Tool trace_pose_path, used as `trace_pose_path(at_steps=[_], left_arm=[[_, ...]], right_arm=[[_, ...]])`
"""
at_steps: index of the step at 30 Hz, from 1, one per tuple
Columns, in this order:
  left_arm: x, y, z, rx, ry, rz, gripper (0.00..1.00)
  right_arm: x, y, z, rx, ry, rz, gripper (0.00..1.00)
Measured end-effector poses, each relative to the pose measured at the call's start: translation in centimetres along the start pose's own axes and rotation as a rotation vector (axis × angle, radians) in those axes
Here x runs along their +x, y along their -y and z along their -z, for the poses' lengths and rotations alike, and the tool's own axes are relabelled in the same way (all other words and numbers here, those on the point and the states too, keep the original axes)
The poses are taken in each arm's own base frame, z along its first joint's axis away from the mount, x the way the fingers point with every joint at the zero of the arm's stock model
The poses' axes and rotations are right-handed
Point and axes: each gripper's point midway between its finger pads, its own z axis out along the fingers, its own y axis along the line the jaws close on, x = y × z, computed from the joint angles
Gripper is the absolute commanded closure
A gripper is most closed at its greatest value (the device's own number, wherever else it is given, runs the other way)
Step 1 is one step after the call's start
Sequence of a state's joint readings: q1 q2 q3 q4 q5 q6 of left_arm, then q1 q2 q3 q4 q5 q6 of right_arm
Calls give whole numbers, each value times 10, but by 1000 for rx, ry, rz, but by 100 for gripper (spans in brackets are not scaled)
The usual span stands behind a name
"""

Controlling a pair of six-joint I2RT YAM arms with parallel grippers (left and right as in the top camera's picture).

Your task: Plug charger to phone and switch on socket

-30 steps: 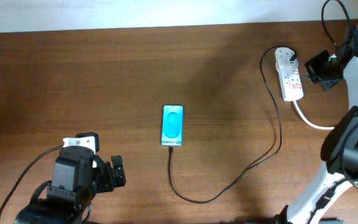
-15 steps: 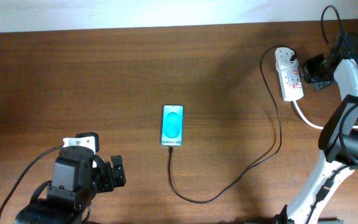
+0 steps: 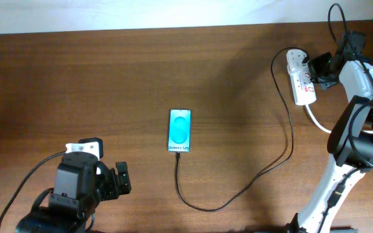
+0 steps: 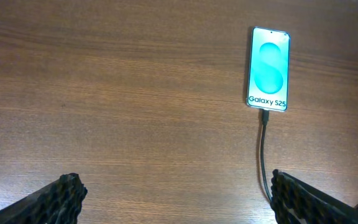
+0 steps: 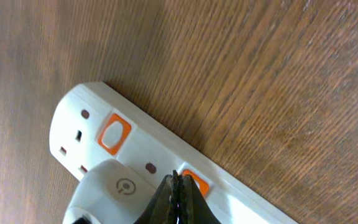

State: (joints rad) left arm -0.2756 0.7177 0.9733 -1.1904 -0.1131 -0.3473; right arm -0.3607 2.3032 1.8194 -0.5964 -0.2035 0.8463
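The phone (image 3: 179, 131) lies flat mid-table with its cyan screen lit, and also shows in the left wrist view (image 4: 268, 68). The thin black charger cable (image 3: 274, 162) runs from the phone's bottom edge in a loop to a white plug on the socket (image 3: 302, 88) at the far right. My right gripper (image 3: 314, 73) is shut, its tips over an orange rocker switch (image 5: 196, 183) on the socket (image 5: 135, 158). My left gripper (image 4: 173, 196) is open and empty near the table's front left, well below the phone.
The socket's thick white cord (image 3: 322, 124) curves off to the right by the right arm's base. A white wall edge runs along the back of the table (image 3: 109, 71).
My right gripper has moved left and down onto the socket, from beside it to over a switch. The left arm, phone and cable have not moved.
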Motion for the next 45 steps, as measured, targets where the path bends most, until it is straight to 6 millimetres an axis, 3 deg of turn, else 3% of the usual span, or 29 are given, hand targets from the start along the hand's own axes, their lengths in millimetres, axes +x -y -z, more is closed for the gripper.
trace_pose_path(at_steps=[11, 25, 45], left_arm=[[0, 0, 0, 0, 0, 0, 1], [0, 0, 0, 0, 0, 0, 1], [0, 0, 0, 0, 0, 0, 1]], right_arm=[[0, 1, -10, 42, 40, 34, 96], [6, -1, -9, 39, 9, 340, 96], [18, 1, -7, 200, 60, 443, 96]])
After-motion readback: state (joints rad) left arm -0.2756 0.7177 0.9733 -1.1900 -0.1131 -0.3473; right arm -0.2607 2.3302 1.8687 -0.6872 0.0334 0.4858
